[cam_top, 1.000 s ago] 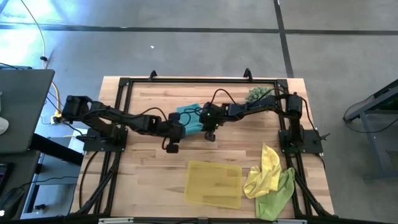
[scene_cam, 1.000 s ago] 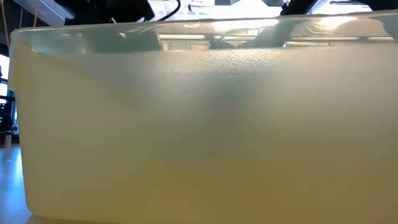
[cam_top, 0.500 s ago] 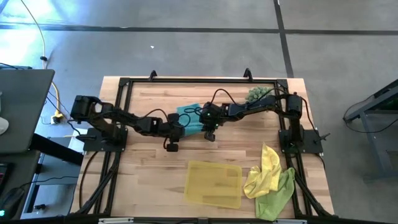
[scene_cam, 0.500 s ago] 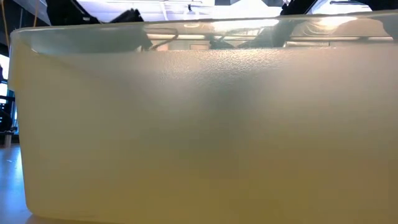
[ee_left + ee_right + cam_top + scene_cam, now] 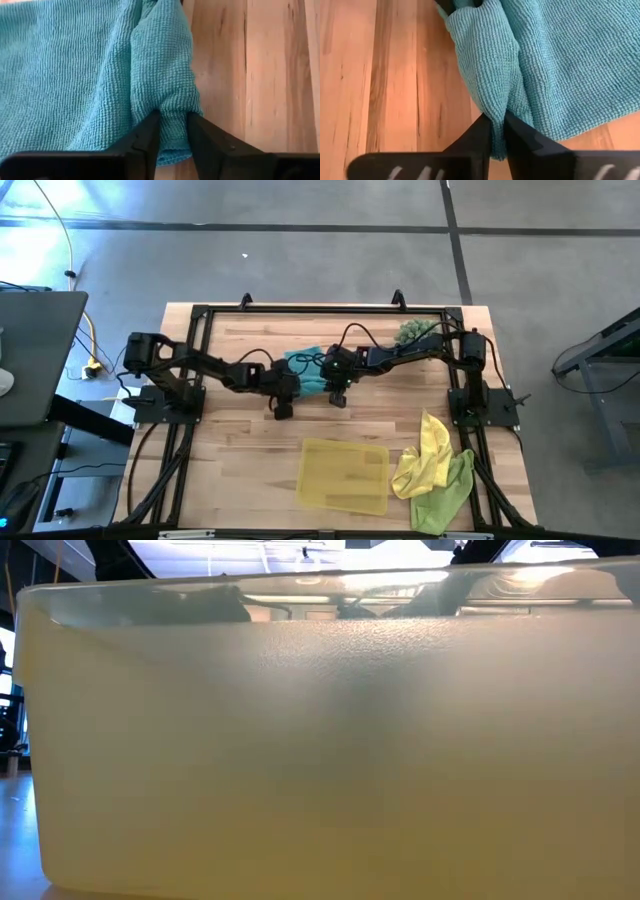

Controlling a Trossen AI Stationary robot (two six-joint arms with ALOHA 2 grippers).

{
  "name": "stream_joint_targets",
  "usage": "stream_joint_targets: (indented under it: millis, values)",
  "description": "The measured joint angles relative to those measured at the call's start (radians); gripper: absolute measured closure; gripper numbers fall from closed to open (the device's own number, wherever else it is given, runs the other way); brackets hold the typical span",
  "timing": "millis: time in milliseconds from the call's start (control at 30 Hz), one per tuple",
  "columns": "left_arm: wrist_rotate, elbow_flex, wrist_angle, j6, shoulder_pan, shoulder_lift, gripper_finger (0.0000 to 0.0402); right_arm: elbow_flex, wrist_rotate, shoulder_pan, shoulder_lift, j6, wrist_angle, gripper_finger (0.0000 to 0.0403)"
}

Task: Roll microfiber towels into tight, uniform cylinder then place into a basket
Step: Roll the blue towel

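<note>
- Pinching from 2 sides, both arms work the soft teal microfiber towel (image 5: 308,372) at the middle of the wooden desk (image 5: 230,460).
- Left end effector (image 5: 173,131) is clamped on a raised fold at the towel's edge; right end effector (image 5: 497,131) is clamped on another fold of the same cloth.
- Judging by its ribbed weave and slack drape, the towel is light, limp and grippy, not fragile; it will sag and unroll unless taken at an edge and kept taut.
- Bright yellow microfiber towel (image 5: 428,452) and lime green microfiber towel (image 5: 440,498) lie crumpled together, just beside the shallow translucent yellow basket (image 5: 344,476).
- No brand, label or writing can be read.
</note>
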State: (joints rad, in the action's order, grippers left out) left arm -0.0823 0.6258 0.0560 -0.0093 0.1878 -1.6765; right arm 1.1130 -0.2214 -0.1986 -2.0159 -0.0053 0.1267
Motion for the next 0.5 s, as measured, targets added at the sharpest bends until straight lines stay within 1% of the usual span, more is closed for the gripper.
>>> stream_joint_targets:
  millis: [167, 233, 300, 367, 433, 500]
  values:
    - [0.081, 0.0, -0.002, -0.007, 0.02, 0.0, 0.0388, 0.0, -0.005, 0.0, 0.001, -0.022, 0.0, 0.0332]
    - [0.122, 0.0, -0.001, -0.02, 0.038, 0.0, 0.0393, -0.001, -0.004, -0.003, 0.011, -0.03, 0.004, 0.0326]
    - [0.196, -0.001, 0.002, -0.024, 0.057, 0.001, 0.0393, -0.002, -0.005, -0.003, 0.04, -0.055, 0.025, 0.0324]
    - [0.291, -0.004, 0.0, -0.025, 0.08, 0.008, 0.0397, -0.007, -0.003, -0.003, 0.079, -0.094, 0.064, 0.0323]
    - [0.402, -0.009, 0.003, -0.025, 0.107, 0.006, 0.0398, -0.01, 0.004, 0.002, 0.123, -0.158, 0.119, 0.0323]
    - [0.511, -0.01, 0.005, -0.025, 0.14, 0.005, 0.0399, -0.01, 0.015, 0.018, 0.159, -0.242, 0.13, 0.0322]
